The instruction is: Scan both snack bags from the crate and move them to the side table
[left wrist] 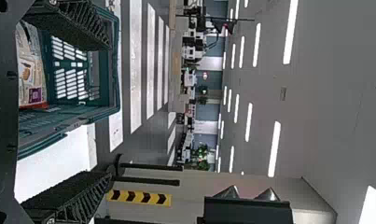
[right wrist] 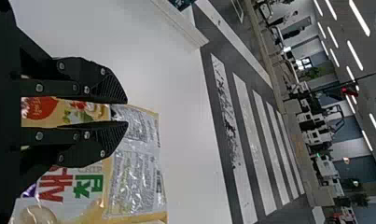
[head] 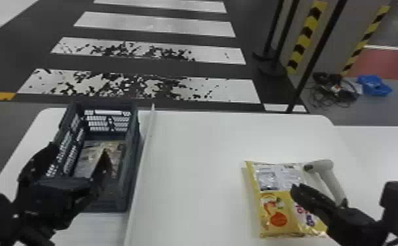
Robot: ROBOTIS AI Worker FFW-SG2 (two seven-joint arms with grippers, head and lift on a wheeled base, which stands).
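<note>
Needed to lower the wide-spread left gripper [left wrist: 109,111] onto the snack bag [head: 85,160] in the crate [head: 103,104], missing its walls [head: 133,163], with the right gripper [right wrist: 127,113] slightly parted above the yellow bag [head: 277,211] on the table [head: 198,163].

We see the yellow snack bag [head: 278,209] lying flat on the white table, toward the right in the head view, its glossy plastic wrinkled, with a silvery printed panel across the far part and a round red print nearer us. The pale scanner [head: 331,180] lies by its far right corner; we cannot tell whether they touch. To the left, we have the dark blue-green crate [head: 130,183], upright and open-topped, with slotted walls. On its floor lies the second snack bag [left wrist: 32,77], pale, with a purple patch and red edging.
</note>
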